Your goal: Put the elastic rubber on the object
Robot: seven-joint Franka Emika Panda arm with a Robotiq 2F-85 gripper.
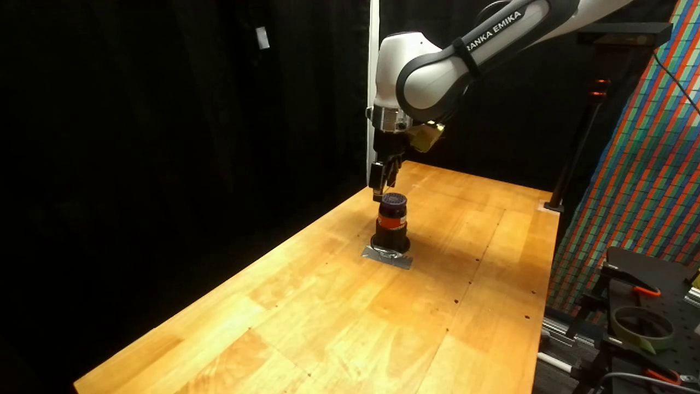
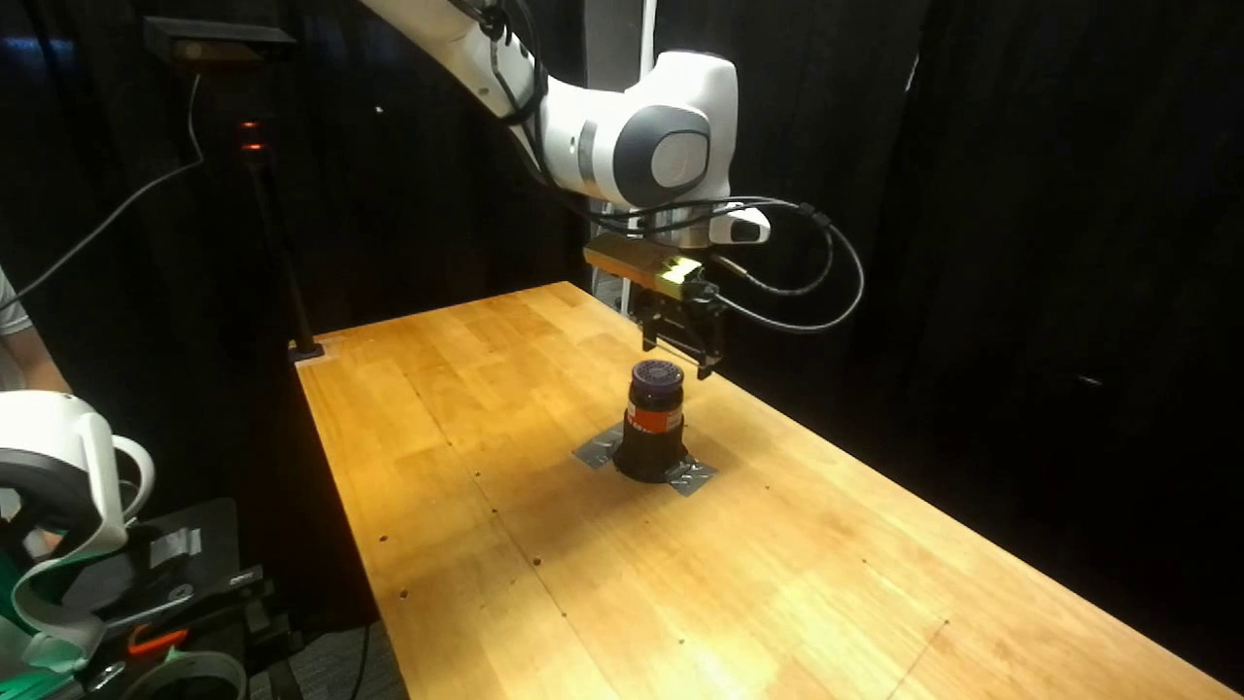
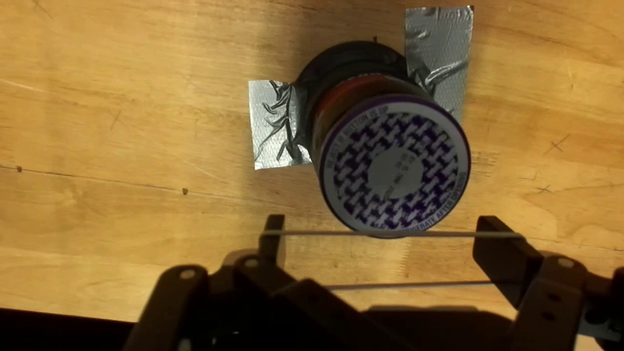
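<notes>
Your gripper (image 3: 384,236) has its fingers (image 3: 504,261) spread wide apart, w/ the rubber band (image 3: 312,233) stretched btwn them. In the wrist view 2 strands span the gap, upper & lower, approx. parallel; the upper one crosses the rim of the lid (image 3: 395,165), but you can't tell there whether it touches or passes above. The lid is purple & white, w/ small print. It tops your task obj., the jar (image 1: 392,219), upright on the wooden table (image 2: 826,525), w/ an orange-red label (image 2: 656,419) on its side. The jar's lower part sits in a round black holder (image 2: 649,457) w/ a flared foot; 2 silver tape strips (image 2: 692,476) run from the foot onto the table.

In both ext. views the fingers are just beside the lid, twd the table edge that faces the black curtain (image 1: 164,164); exact ht. vs. the lid is hard to tell. Your robot arm (image 1: 432,82) reaches in from above, fingers pointing down; in an ext. view cables (image 2: 861,277) loop out from the wrist.

Also in an ext. view: a cam (image 1: 618,37) on a dark stand (image 1: 573,153) nr the far table corner, a multicolor striped sheet (image 1: 645,164) behind, & a roll of tape (image 1: 659,343) on a black perforated surface (image 1: 683,323) by the table. In an ext. view part of sb's arm (image 2: 34,360) shows at the far left, nr a white-&-black thing (image 2: 44,428) you can't ID.
</notes>
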